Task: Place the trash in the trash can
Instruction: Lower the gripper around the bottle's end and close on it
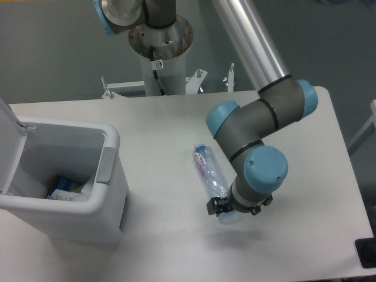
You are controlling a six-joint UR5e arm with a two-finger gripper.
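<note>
Bottle lies flat on the bench, clear plastic, blue-and-red label near its far end, well apart from the trash can. Pincer sits low over its near end; the fingers show open on either side, so they do not grip yet. Step in hand looks like the grasp. Next: secure hold, lift, carry left over the open bin, where white paper already lies.

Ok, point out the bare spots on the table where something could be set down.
Bare: the wide strip between the bin and the bottle; the back of the table behind both; the right edge beyond the arm; the front right corner. Crowded: around the bottle's near end, where the claw sits over it, and the left side, which the bin fills.
</note>
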